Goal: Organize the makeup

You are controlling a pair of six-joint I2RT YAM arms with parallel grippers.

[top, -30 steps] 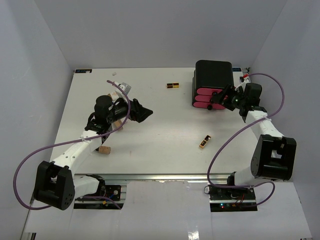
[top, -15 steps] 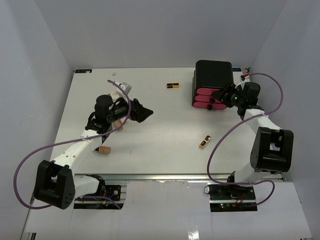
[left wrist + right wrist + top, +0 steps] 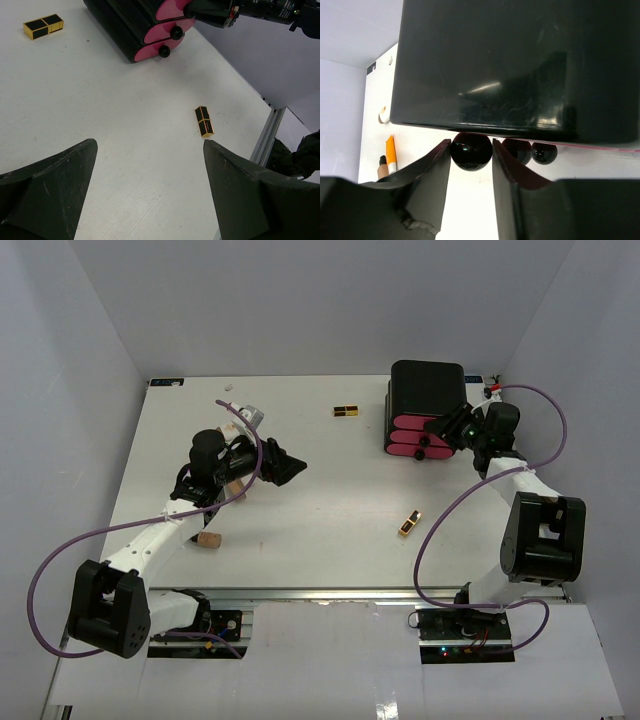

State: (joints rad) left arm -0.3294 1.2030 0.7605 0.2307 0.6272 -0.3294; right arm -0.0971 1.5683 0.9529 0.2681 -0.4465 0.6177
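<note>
The box (image 3: pixel 428 390) is coloured black, its drawers (image 3: pixel 412 437) pink, their knobs (image 3: pixel 471 150) black. The tube (image 3: pixel 346 410) left of it is banded black-and-gold.

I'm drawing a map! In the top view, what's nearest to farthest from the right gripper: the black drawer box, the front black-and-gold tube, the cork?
From the right gripper:
1. Black drawer box, back right; the gripper holds its top knob.
2. Front black-and-gold tube, mid-right, toward the near edge.
3. Cork, far left, by the near edge.
</note>
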